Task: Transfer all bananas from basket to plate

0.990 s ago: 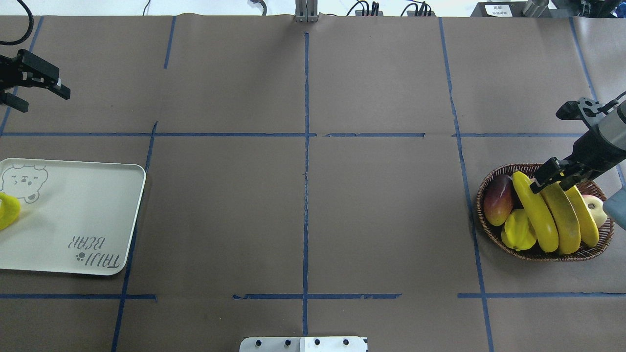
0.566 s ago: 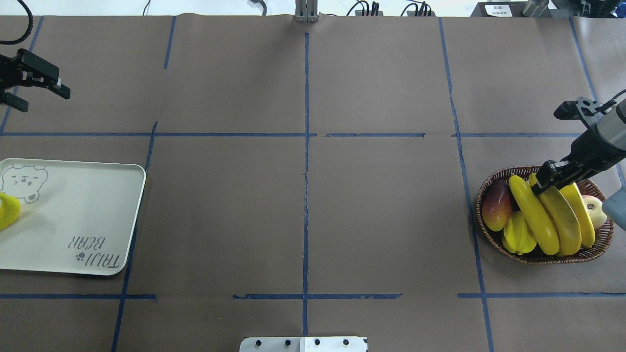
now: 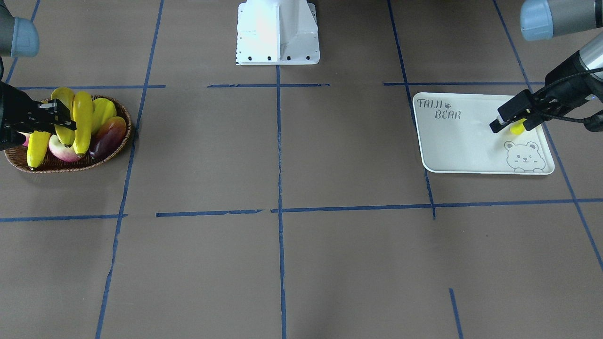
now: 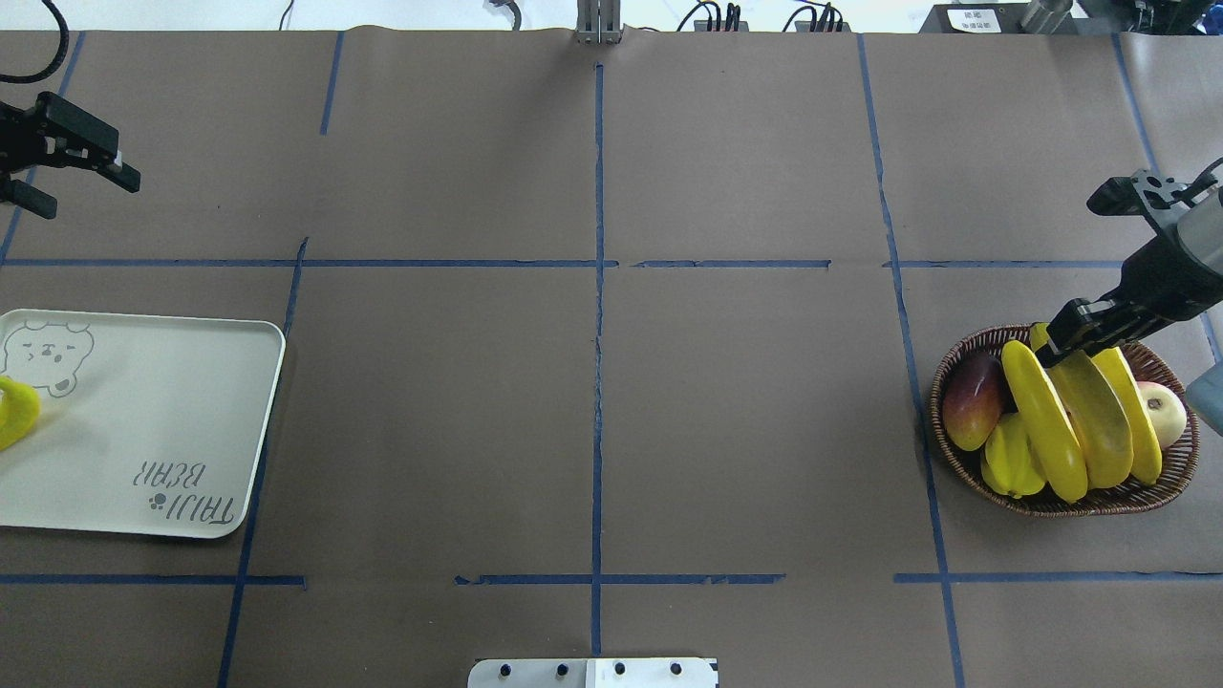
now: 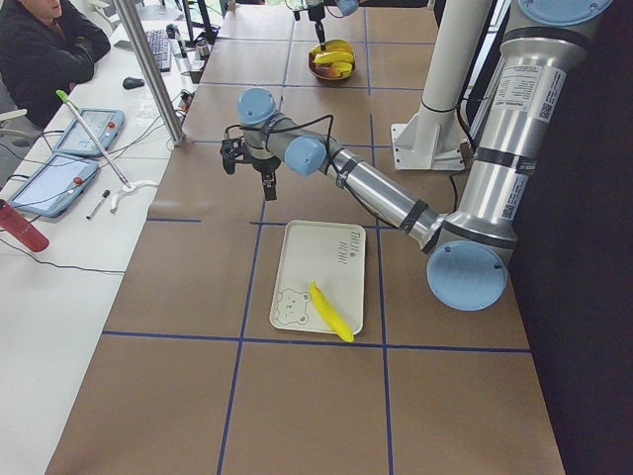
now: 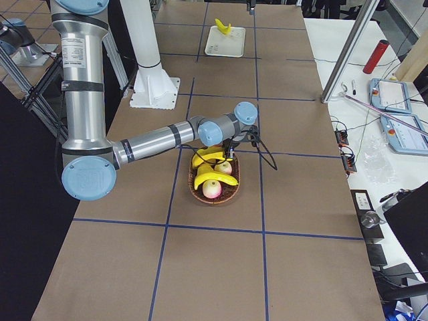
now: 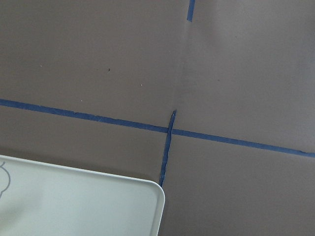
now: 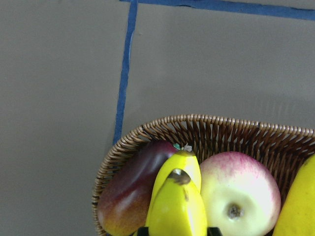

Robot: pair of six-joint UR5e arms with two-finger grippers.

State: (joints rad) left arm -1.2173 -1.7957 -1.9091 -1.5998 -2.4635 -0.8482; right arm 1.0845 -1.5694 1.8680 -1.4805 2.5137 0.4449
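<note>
— What words can you read?
— Only "TAIJI BEAR", printed on the pale grey-white flat plate (image 4: 191,401) with round corners, next to a drawn bear face; one long yellow banana (image 5: 331,312) lies on that plate, near the bear.
— What are your hands doing?
— My right gripper (image 4: 1048,350) is pinched tight on the far end of the dull brownish-yellow banana (image 4: 1094,420); that one lies in the brown woven basket (image 4: 1108,505), between two shiny yellow bananas (image 4: 1046,420); my left gripper (image 4: 86,191) hangs over the table past the plate, fingers wide apart, holding nothing.
— What changed?
— A second ago my right fingers sat apart around that banana's end; now they squeeze it, and the bananas have shifted a little in the basket; my left gripper has stayed put.
</note>
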